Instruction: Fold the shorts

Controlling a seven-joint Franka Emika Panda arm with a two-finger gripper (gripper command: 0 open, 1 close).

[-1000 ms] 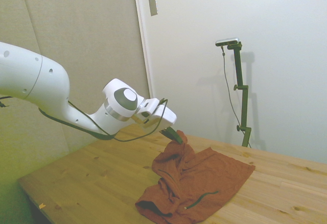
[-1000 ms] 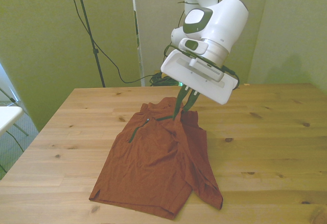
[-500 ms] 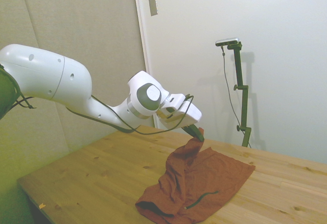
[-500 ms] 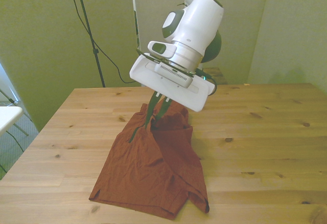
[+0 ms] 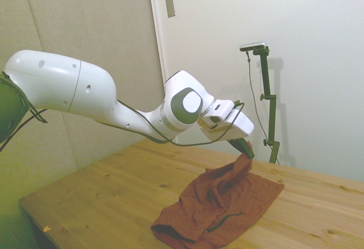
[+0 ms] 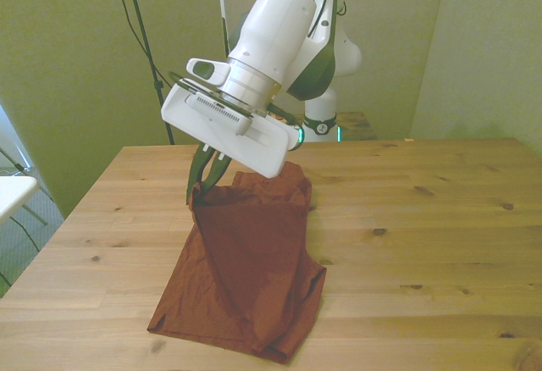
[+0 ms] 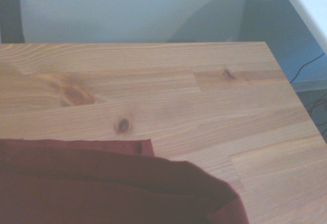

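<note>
Rust-orange shorts [image 6: 246, 269] lie on the wooden surface [image 6: 423, 244], 1 edge lifted in my jaws, pinched shut on it. I should carry it low across them and align edges before letting go.

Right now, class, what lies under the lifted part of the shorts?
The end effector holds one edge of the shorts up; the raised cloth drapes over the layer lying flat on the table. Anything between those layers is hidden.

shorts [image 7: 102, 188] cut off at wrist view's edge (blurred)
</note>
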